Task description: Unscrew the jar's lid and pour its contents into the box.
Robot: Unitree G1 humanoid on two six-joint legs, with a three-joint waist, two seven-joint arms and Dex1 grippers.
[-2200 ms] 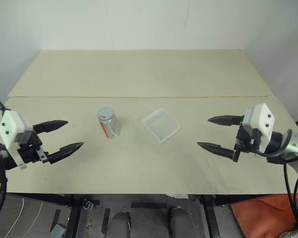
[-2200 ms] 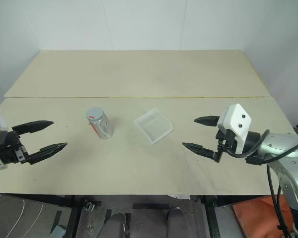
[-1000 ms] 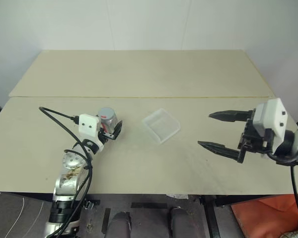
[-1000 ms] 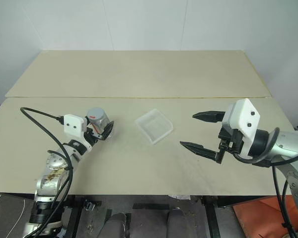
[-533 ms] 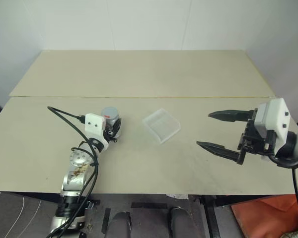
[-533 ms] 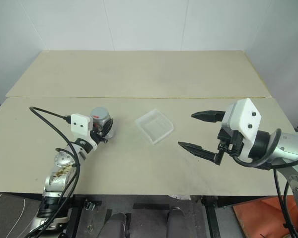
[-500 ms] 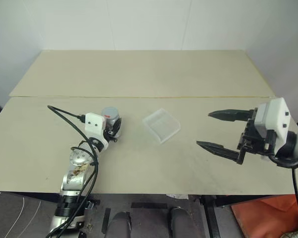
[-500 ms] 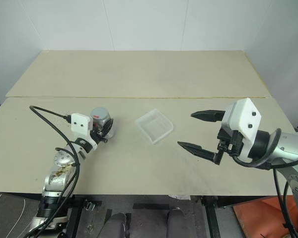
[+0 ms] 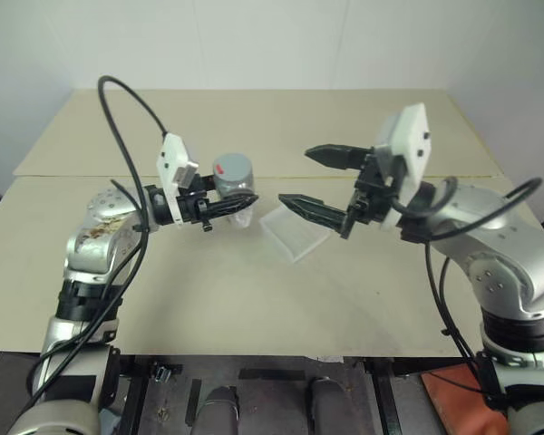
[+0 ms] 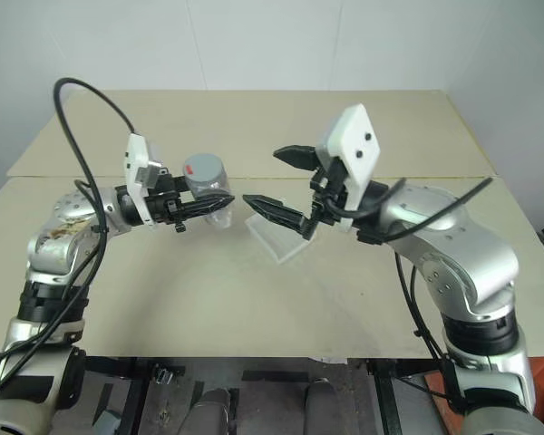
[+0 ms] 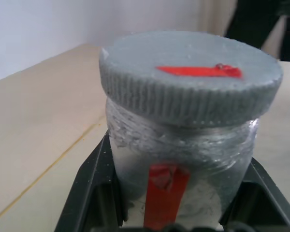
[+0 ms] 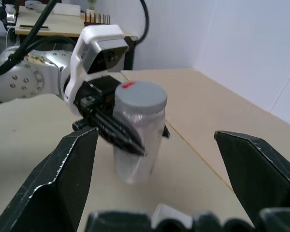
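The jar (image 9: pixel 237 188) hangs upright above the table, clear-bodied with a red mark on its label. My left gripper (image 9: pixel 244 198) is shut on its body from the left, below the lid (image 9: pixel 231 169), a ribbed grey cap with a red mark on top. In the left wrist view the black fingers (image 11: pixel 88 192) press both sides of the jar (image 11: pixel 183 159). My right gripper (image 9: pixel 295 175) stands open just right of the jar, pointing at it without touching. The box (image 9: pixel 301 243), a clear shallow tray, lies on the table under the right gripper. I cannot make out the contents.
The beige table (image 9: pixel 254 299) has a seam (image 9: pixel 91 177) running across behind the arms. Its front edge lies near me, and a white wall stands behind it. A black cable (image 9: pixel 131 100) loops above my left arm.
My left gripper shut on the jar and lifted it off the table, up and to the right. My right gripper swung left and up to the jar, staying open.
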